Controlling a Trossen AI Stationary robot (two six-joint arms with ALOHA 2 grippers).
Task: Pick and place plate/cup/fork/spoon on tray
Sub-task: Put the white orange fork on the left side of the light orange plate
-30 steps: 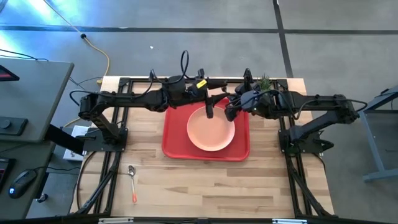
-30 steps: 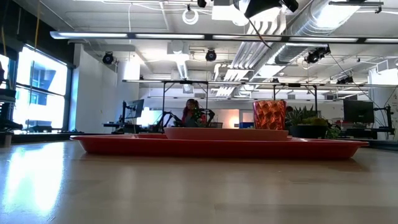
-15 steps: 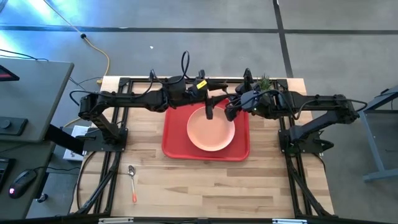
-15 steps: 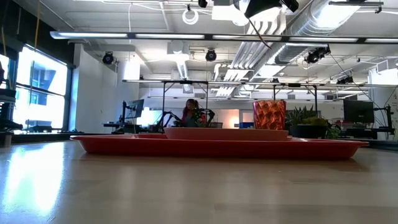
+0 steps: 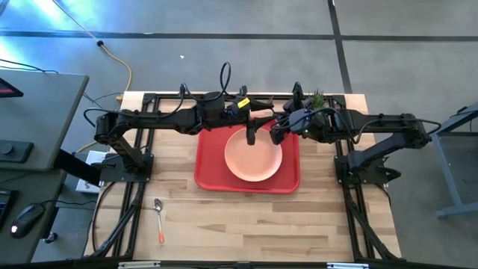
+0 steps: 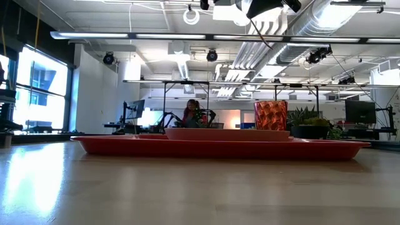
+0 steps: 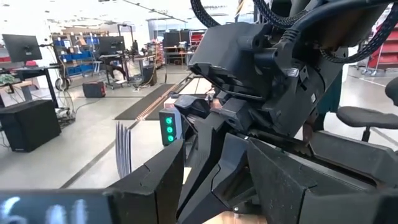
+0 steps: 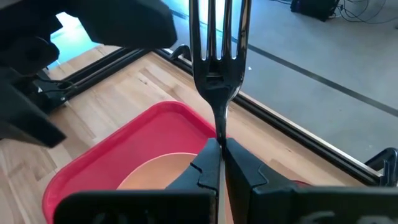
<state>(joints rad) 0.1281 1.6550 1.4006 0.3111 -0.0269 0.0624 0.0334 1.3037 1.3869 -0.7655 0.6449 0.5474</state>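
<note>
Table (image 5: 246, 217), tray (image 5: 209, 175), right claw (image 8: 219, 163) gripping fork (image 8: 217, 43)

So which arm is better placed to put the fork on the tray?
The right: its gripper is shut on the fork, above the tray and plate.

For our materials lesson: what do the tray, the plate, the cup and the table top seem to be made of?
Tray: glossy red, probably plastic, with a moulded raised rim. Plate: matte peach, plastic or ceramic; the look leaves it open. Cup: translucent red-orange with a faceted surface, glass or clear plastic. Table top: pale wood, with visible plank strips and grain.
</note>
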